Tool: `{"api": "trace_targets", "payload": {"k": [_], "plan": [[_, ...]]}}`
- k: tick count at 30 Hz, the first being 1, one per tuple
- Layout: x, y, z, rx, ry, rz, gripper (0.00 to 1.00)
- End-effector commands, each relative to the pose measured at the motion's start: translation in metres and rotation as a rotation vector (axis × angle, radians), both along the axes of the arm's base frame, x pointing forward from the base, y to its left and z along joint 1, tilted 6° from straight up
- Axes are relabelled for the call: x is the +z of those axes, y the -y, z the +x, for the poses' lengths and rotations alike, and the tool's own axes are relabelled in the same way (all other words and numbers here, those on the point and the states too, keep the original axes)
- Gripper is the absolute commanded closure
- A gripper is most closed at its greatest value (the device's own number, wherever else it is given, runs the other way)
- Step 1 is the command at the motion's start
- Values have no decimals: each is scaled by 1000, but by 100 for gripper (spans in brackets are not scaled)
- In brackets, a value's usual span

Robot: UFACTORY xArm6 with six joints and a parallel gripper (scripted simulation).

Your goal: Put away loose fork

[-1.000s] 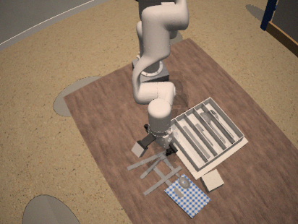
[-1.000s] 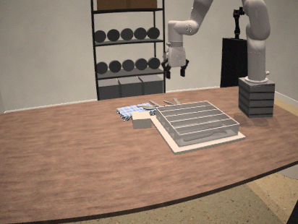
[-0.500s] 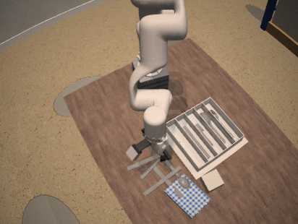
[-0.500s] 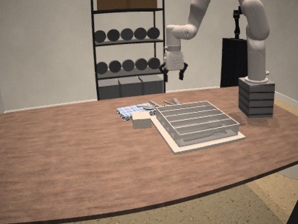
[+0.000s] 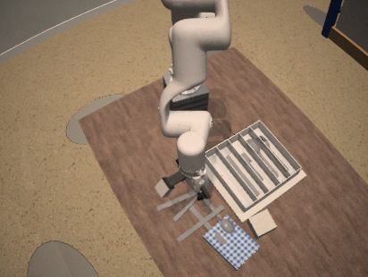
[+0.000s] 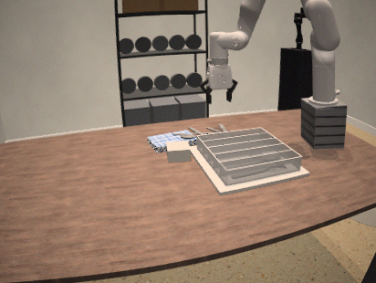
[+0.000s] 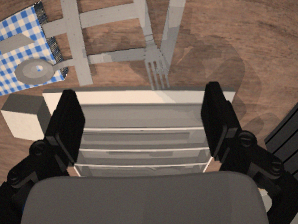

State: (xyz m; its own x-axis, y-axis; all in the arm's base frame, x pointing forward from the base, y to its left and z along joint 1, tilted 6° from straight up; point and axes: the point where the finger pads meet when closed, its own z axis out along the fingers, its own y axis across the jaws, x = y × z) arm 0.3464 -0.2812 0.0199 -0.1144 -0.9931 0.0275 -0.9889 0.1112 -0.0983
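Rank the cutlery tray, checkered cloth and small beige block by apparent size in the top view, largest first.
1. Cutlery tray, by far the largest.
2. Blue checkered cloth.
3. Small beige block.
All three lie on the table at similar distance, so the order is reliable.

Loose fork (image 7: 150,28): grey, lying flat on the tabletop (image 5: 134,147), just outside the tray's near-left long edge. Tines point toward the tray, tips close to its rim; handle runs away from it, lying among other loose grey cutlery strips.

Tray (image 5: 289,157): light grey, rectangular, divided into long parallel slots, sitting on a pale mat (image 5: 298,178), angled diagonally on the tabletop. Several slots hold grey utensils lying flat and lengthwise. Which slot holds the forks can't be made out at this resolution.
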Motion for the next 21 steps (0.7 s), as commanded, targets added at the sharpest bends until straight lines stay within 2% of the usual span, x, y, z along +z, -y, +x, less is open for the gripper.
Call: {"api": "trace_targets", "payload": {"k": [1,5,7,12,21], "plan": [[-1,1,1,-112,6,7,0],[-5,1,1,-280,13,24,0],[-5,1,1,-280,13,24,0],[-11,0,1,-574,26,53,0],[-25,-1,1,-990,54,115,0]]}}
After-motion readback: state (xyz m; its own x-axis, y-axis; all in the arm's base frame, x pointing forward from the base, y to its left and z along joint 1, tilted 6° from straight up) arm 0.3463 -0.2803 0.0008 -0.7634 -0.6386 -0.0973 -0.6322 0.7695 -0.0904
